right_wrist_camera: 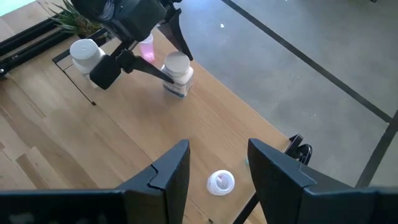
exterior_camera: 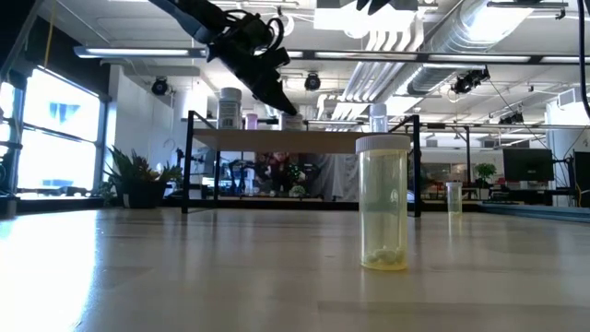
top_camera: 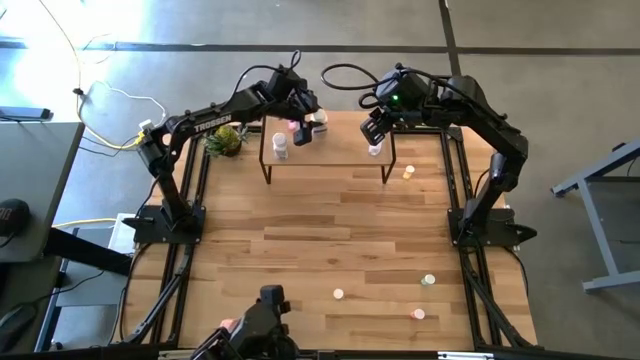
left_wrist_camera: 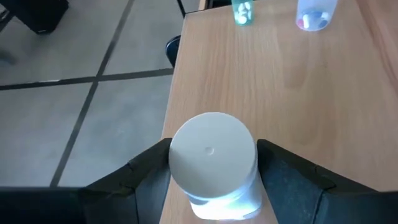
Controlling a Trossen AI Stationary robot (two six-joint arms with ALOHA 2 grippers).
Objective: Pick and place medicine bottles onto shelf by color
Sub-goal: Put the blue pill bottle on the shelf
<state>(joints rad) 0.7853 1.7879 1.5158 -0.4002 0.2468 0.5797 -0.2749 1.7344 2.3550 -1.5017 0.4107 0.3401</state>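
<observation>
At the shelf's [top_camera: 330, 150] back edge, my left gripper [left_wrist_camera: 211, 180] grips a white bottle [left_wrist_camera: 213, 163]; releasing crooked could tip it off. Right gripper [right_wrist_camera: 217, 163] hovers open.

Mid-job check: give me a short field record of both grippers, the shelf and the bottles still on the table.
left gripper: over the shelf's far edge, fingers either side of a white bottle standing on the shelf
right gripper: open, empty, above the shelf's right end
on shelf: white bottle, pink bottle, another white bottle, small capped bottle under the right gripper
still on table: three small bottles near the front edge and one by the shelf's right leg
</observation>
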